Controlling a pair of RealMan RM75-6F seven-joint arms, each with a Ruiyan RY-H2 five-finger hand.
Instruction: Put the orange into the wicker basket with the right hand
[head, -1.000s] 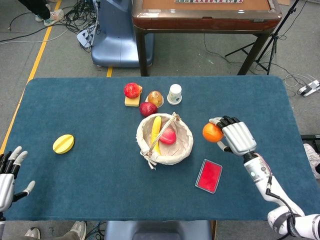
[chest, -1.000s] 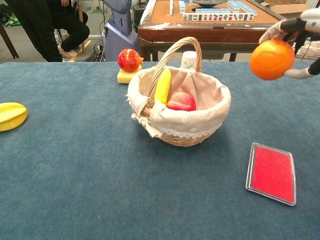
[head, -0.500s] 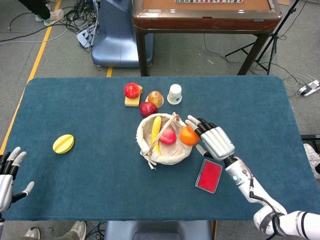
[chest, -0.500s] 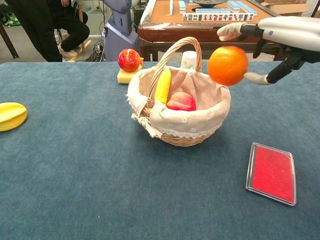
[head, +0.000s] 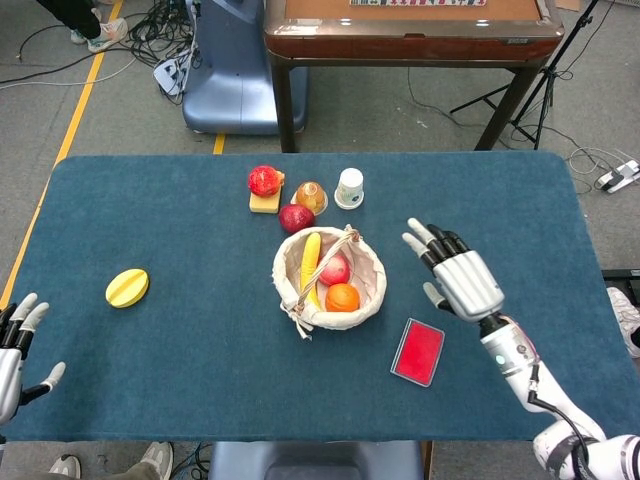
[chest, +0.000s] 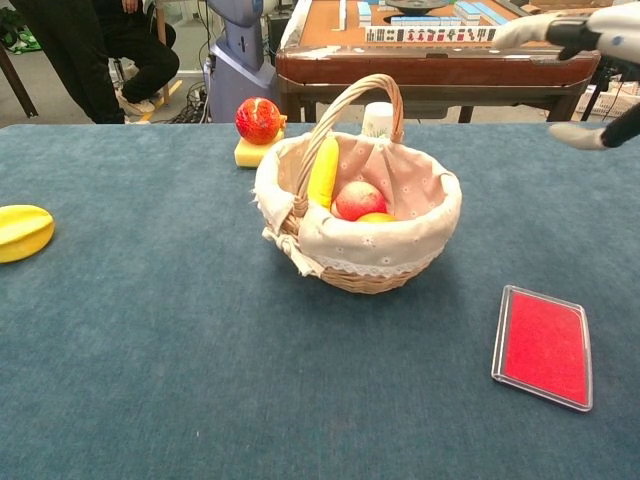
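Observation:
The orange (head: 342, 297) lies inside the wicker basket (head: 372, 297), beside a red apple (head: 335, 269) and a yellow banana (head: 311, 263); in the chest view only the orange's top (chest: 376, 217) shows above the cloth lining of the basket (chest: 420, 235). My right hand (head: 457, 277) hovers to the right of the basket, fingers spread, holding nothing; the chest view catches its fingers (chest: 570, 32) at the top right edge. My left hand (head: 14, 352) hovers open above the table's front left corner.
A red flat case (head: 418, 351) lies in front of my right hand. Behind the basket stand a red fruit (head: 264, 183) on a yellow block, a dark red fruit (head: 296, 217), a jelly cup (head: 311, 196) and a white cup (head: 349, 187). A yellow fruit (head: 127, 287) sits at left.
My right hand carried the orange leftward over the basket, let it drop inside, then drew back to the right with fingers spread. The left hand barely moved.

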